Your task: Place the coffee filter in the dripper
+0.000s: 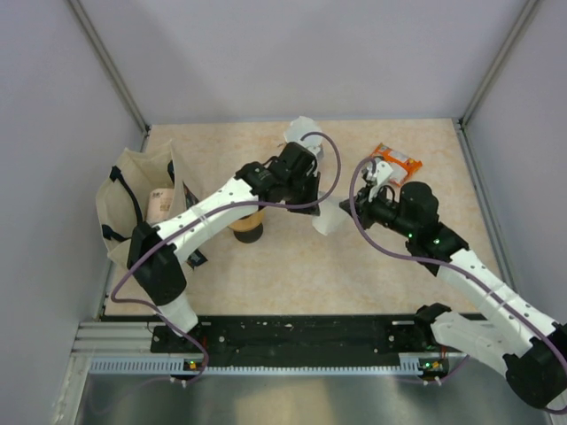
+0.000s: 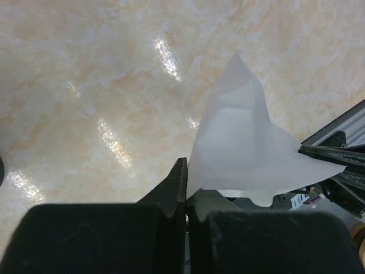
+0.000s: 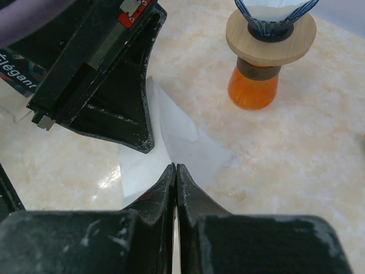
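Tote bag (image 1: 120,199): beige, black straps, at the table's left edge.
Bag contents (image 1: 161,204): one tan cylindrical item inside.
Orange packet (image 1: 403,163): flat, far right.
Table (image 1: 283,274): beige marbled top.

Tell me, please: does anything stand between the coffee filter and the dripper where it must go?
No object lies between them: the top view shows only bare table between the coffee filter and the dripper. Seen from above, however, the left arm partly covers the dripper.
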Motion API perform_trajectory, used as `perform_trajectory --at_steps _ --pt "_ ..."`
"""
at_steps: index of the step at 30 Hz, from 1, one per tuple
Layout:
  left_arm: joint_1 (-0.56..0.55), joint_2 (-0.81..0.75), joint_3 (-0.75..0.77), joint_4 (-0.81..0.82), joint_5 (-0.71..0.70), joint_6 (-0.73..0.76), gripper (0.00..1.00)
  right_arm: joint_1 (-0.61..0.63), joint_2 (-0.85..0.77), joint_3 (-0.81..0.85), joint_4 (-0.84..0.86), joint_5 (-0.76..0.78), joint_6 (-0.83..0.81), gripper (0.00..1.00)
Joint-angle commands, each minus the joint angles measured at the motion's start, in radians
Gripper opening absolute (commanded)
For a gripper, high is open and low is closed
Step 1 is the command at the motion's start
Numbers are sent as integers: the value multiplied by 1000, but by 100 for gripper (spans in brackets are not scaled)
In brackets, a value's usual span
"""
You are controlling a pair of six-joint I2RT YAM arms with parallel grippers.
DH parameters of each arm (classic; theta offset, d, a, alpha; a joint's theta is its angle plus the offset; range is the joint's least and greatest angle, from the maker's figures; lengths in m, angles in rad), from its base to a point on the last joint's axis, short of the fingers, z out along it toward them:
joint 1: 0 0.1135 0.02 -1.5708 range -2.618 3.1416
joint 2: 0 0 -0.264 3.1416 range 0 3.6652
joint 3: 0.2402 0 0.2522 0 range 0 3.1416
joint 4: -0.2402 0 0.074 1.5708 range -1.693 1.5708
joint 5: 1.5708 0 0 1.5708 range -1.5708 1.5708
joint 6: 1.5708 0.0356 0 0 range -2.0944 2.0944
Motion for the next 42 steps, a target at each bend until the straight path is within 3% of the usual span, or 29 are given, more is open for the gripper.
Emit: perform_trajectory --at_steps 1,5,13,16,18,21,24,25,29,33,37,42 --pt "3 -75 -22 35 -34 -2 0 5 -38 22 29 18 82 0" --pt "3 -95 -37 24 -54 -3 0 4 -47 20 16 98 87 0" --pt "3 -95 -25 -18 -77 3 0 4 -52 39 -6 92 80 0" --pt "3 -94 -16 -25 -88 2 0 4 -61 33 34 78 94 20" --pt "3 -86 1 -47 -109 0 0 4 -78 28 69 38 93 42" --pt "6 -83 27 -74 -115 -9 0 4 -120 17 126 -19 97 58" --pt "38 -91 73 -125 -82 -15 0 5 -194 -13 184 -7 111 93" --pt "54 -89 95 -160 -65 -17 0 5 -219 -30 203 24 128 99" --pt "115 -103 187 -307 6 -14 0 4 -320 -127 256 188 171 99" --pt "238 -155 207 -405 124 -52 0 4 -371 -153 208 340 172 99" --pt "334 -212 239 -536 63 -61 0 4 -375 -162 183 420 159 99" --pt "381 -261 276 -639 63 -71 0 4 -345 -159 180 443 145 99"
